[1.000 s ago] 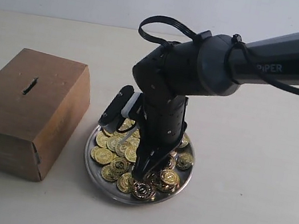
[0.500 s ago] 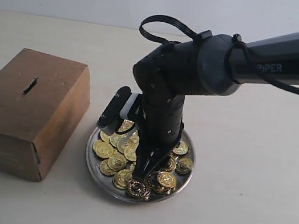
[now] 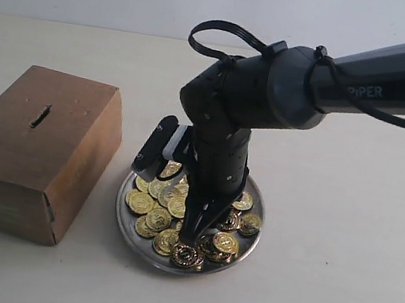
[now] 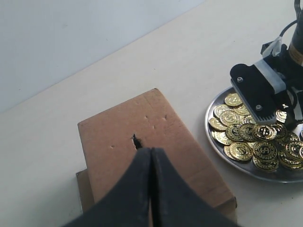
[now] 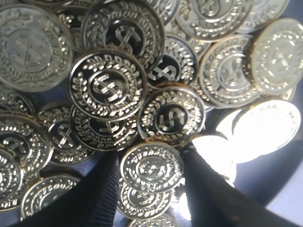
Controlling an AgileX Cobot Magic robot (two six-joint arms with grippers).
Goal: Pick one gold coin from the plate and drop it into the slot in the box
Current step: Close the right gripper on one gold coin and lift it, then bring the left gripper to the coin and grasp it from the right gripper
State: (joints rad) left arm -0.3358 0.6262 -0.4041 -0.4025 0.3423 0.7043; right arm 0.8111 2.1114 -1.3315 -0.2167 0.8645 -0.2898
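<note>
The silver plate (image 3: 123, 212) holds a heap of gold coins (image 3: 150, 205) to the right of the brown box (image 3: 31, 145). A dark slot (image 3: 40, 116) cuts the box's top face. My right gripper (image 3: 189, 237) reaches steeply down into the heap. In the right wrist view the right gripper (image 5: 150, 176) has one flat gold coin (image 5: 151, 163) between its fingers (image 5: 102, 198), which touch its two edges. My left gripper (image 4: 150, 150) is shut and empty, held back from the box (image 4: 165, 123), its tip well away from the slot (image 4: 136, 141).
The box and plate stand on a pale tabletop, the plate rim (image 4: 227, 158) close to the box's right side. The right arm's thick forearm (image 3: 372, 79) spans the upper right above the table. A white wall lies behind.
Over the last second the coins and plate shifted slightly under the right gripper. Since half a second ago nothing visibly moves.
</note>
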